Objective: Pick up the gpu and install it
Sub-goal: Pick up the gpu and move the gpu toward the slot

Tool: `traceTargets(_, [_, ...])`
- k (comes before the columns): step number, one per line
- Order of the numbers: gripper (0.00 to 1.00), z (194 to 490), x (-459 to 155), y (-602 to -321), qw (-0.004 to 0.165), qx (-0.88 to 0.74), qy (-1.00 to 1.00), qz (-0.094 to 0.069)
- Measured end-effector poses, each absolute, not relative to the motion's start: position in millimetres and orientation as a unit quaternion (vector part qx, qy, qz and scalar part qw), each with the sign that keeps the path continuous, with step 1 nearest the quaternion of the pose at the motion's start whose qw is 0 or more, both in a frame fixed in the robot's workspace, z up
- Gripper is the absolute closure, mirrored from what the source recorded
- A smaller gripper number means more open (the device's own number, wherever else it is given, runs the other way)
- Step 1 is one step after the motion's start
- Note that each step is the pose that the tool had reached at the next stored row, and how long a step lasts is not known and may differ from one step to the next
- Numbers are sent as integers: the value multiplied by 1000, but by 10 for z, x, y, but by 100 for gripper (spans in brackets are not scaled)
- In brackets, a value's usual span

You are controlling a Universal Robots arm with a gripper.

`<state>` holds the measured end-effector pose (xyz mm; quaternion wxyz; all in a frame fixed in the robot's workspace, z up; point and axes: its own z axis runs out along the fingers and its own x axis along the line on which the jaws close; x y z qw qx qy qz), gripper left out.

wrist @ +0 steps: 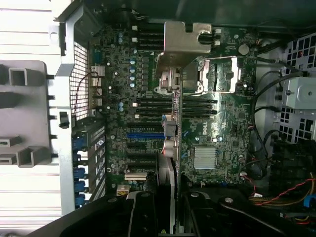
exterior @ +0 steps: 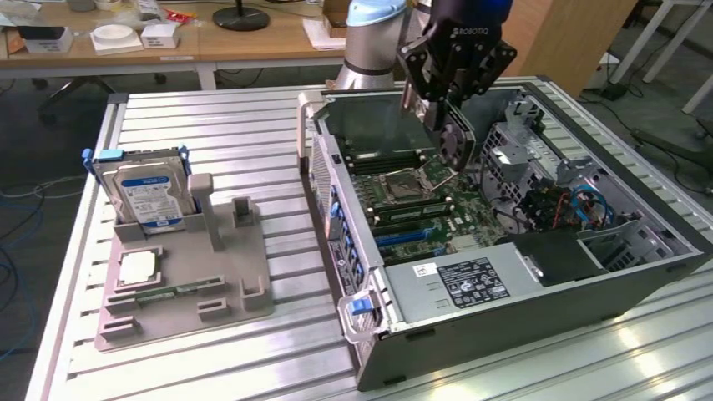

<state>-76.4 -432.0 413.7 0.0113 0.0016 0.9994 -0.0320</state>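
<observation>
The gpu (exterior: 455, 140) is a thin black card, and my gripper (exterior: 446, 107) is shut on it so that it hangs on edge over the open computer case (exterior: 535, 292). It hovers above the motherboard (exterior: 423, 205), near the processor socket (exterior: 402, 182), touching nothing. From the wrist view, the gpu (wrist: 169, 163) appears edge-on between my fingers (wrist: 143, 215), with its silver bracket (wrist: 185, 42) at the far end. My gripper (wrist: 168, 219) is above the processor socket area of the motherboard.
A grey parts holder (exterior: 223, 284) lies on the slatted table at the exterior view's left, carrying a hard drive (exterior: 145, 192), a processor (exterior: 139, 266) and a memory stick (exterior: 167, 292). The case walls, drive cage (exterior: 523, 150), cables (exterior: 568, 209) and power supply (exterior: 468, 280) surround the motherboard.
</observation>
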Motion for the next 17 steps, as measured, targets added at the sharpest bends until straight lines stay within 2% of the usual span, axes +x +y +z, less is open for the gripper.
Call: traceTargets(17, [73,4137,-486,-4319,11,2,999,-32])
